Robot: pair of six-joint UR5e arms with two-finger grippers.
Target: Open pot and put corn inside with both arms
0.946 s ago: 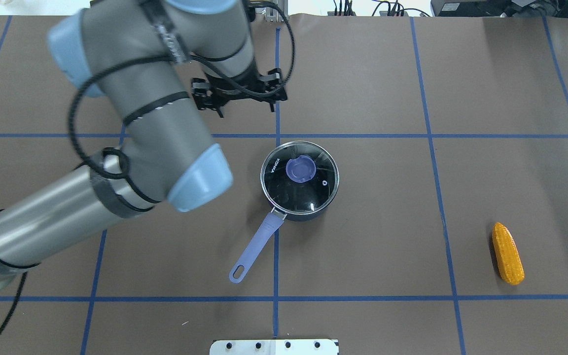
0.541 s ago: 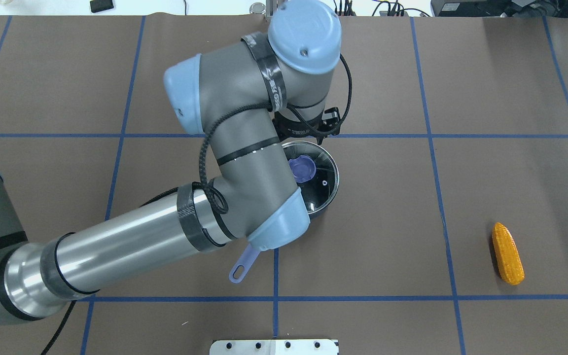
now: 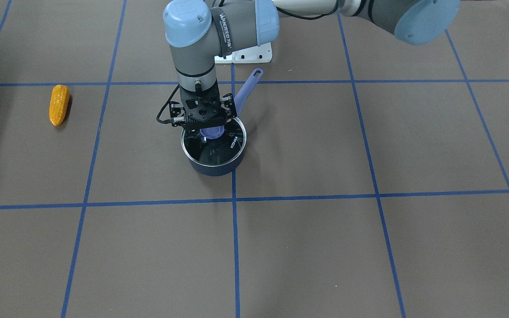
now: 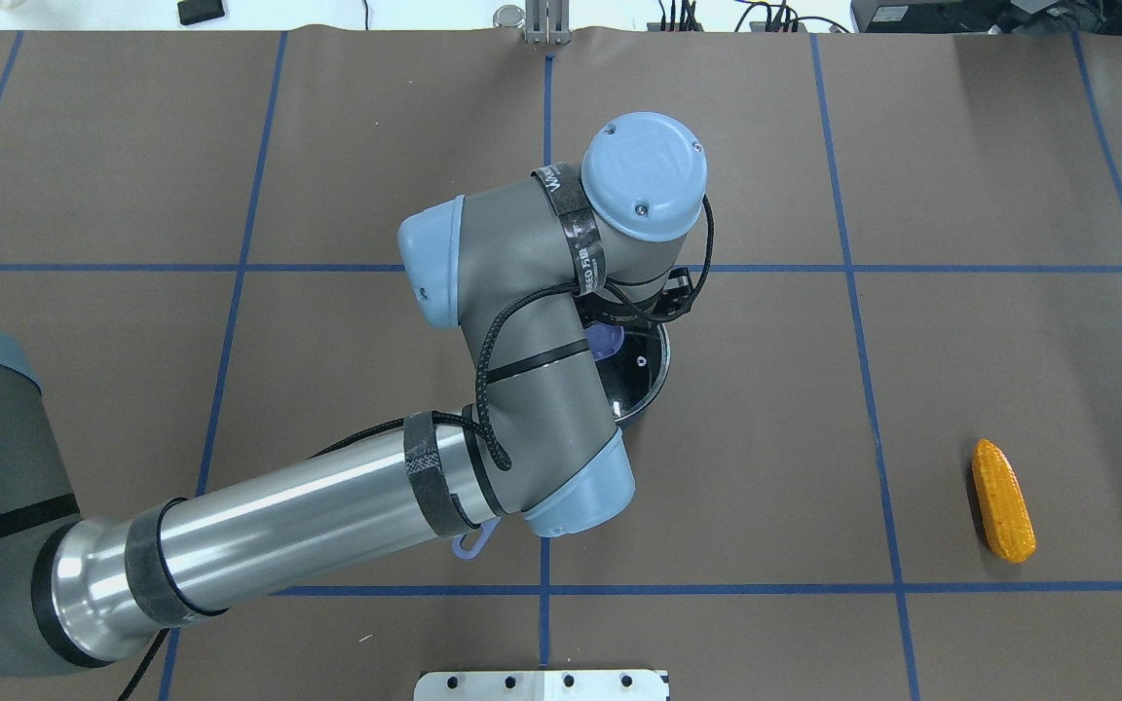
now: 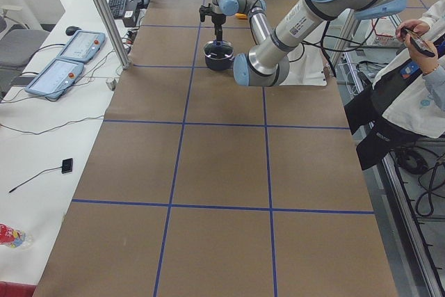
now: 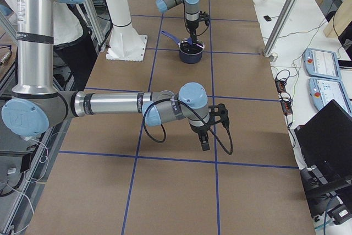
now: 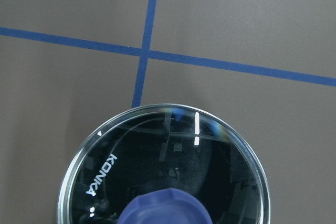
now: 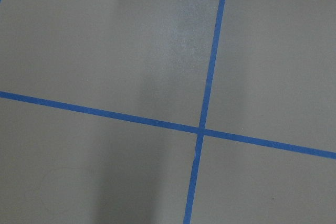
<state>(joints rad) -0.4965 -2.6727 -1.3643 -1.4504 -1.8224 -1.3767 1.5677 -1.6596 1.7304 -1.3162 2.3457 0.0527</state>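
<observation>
The dark pot (image 3: 214,164) stands mid-table with its glass lid (image 3: 214,148) on and its purple handle (image 3: 248,87) pointing toward the robot's base. My left gripper (image 3: 207,124) hangs straight down over the lid's purple knob (image 3: 213,132), open, with nothing in it. The left wrist view shows the lid (image 7: 168,161) and the knob (image 7: 165,208) just below. The orange-yellow corn (image 4: 1002,499) lies alone far to the right; it also shows in the front-facing view (image 3: 58,104). My right gripper (image 6: 204,140) shows only in the exterior right view, over bare table; it is empty, but I cannot tell whether it is open.
The left arm hides most of the pot (image 4: 647,375) in the overhead view. The white base block (image 4: 542,684) sits at the near edge. Blue tape lines grid the brown table. A person (image 5: 410,81) stands beside the table.
The left arm has swung from behind and left of the pot to right over the lid, and the gripper has come down over the knob. Pot and corn have not moved.
</observation>
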